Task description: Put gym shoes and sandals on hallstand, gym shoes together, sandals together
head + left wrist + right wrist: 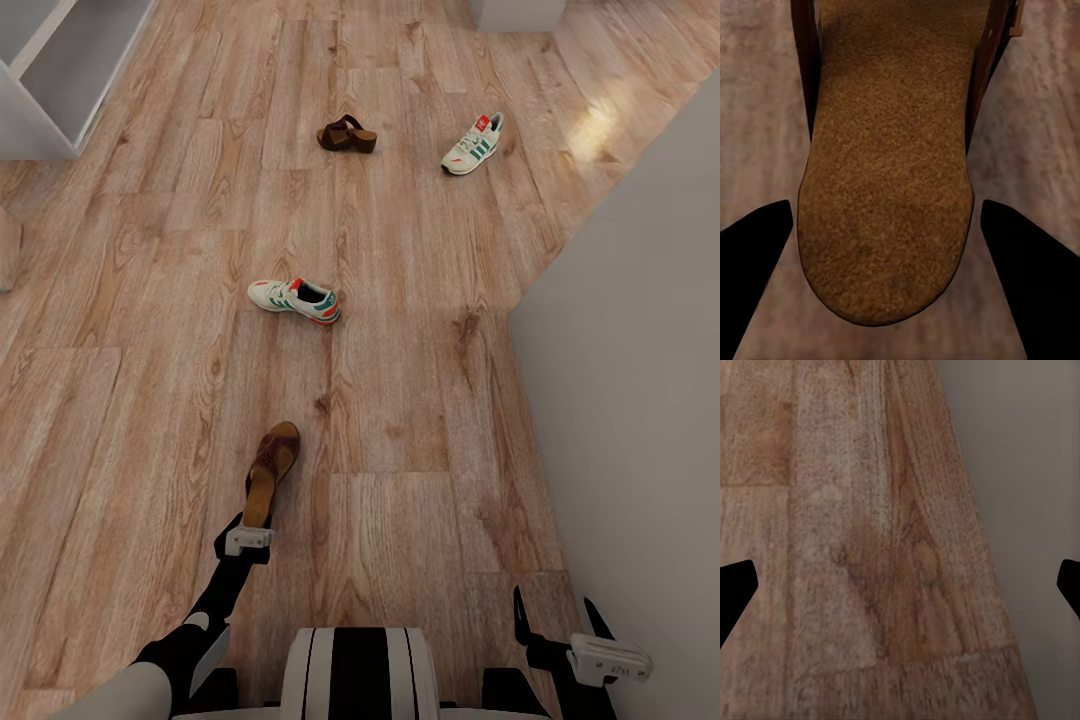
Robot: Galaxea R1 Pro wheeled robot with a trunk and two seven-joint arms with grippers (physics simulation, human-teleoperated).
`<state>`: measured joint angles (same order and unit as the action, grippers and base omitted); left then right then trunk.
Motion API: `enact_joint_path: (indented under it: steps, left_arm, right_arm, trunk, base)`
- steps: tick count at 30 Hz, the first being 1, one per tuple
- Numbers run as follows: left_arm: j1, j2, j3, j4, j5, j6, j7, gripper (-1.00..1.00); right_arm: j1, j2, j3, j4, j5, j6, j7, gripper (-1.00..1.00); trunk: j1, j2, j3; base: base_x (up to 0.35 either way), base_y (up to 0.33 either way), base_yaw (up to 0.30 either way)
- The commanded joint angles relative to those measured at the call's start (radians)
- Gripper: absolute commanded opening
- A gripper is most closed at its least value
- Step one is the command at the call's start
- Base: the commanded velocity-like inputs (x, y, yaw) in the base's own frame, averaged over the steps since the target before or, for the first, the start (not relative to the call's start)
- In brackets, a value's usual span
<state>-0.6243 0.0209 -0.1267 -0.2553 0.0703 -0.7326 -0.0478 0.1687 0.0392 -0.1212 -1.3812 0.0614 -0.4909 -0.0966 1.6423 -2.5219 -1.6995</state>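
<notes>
Upper left of frame: corner of the hallstand (60,75), nothing visible on the part in view. Lower left: left gripper (247,528) down at the heel of the near sandal (270,470), fingers (754,255) spread wide either side of the tan footbed, not closed on it yet. Mid frame: near gym shoe (295,298) on the corridor floor (400,400). Upper centre: second sandal (347,135); right of it, second gym shoe (473,144). Lower right: right gripper (560,612) by the wall (640,350), wide, empty. Progress as I read it: all four on the floor, first pick just starting.
</notes>
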Motion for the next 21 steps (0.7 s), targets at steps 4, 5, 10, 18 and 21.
enact_joint_path:
  steps: [4,5,10,18,21]
  left_arm:
    - [0.0,0.002,0.004,0.001,0.003,0.0,0.001,-1.0]
    - [0.0,0.002,0.004,0.001,0.003,0.0,0.002,-1.0]
    - [0.0,0.003,0.004,0.001,0.003,0.0,0.001,-1.0]
    - [0.0,0.003,0.003,0.001,0.003,-0.001,0.001,-1.0]
    - [0.0,0.003,0.003,0.001,0.003,-0.001,0.002,-1.0]
  right_arm:
    - [0.0,0.0,0.0,0.0,0.0,0.0,0.0,1.0]
    - [0.0,-0.001,0.0,0.0,0.0,0.0,0.0,1.0]
    - [0.0,-0.001,0.0,0.0,0.0,0.0,0.0,1.0]
    - [0.0,-0.001,0.0,0.001,0.0,0.0,0.0,1.0]
    - [0.0,-0.001,0.0,0.001,0.0,-0.001,0.0,1.0]
  trunk:
    - [0.0,0.0,0.0]
    - [0.0,0.0,0.0]
    - [0.0,0.0,0.0]
    - [0.0,0.0,0.0]
    - [0.0,0.0,0.0]
  base:
    - [0.0,0.0,0.0]
    - [0.0,0.0,0.0]
    - [0.0,0.0,0.0]
    - [0.0,0.0,0.0]
    - [0.0,0.0,-0.003]
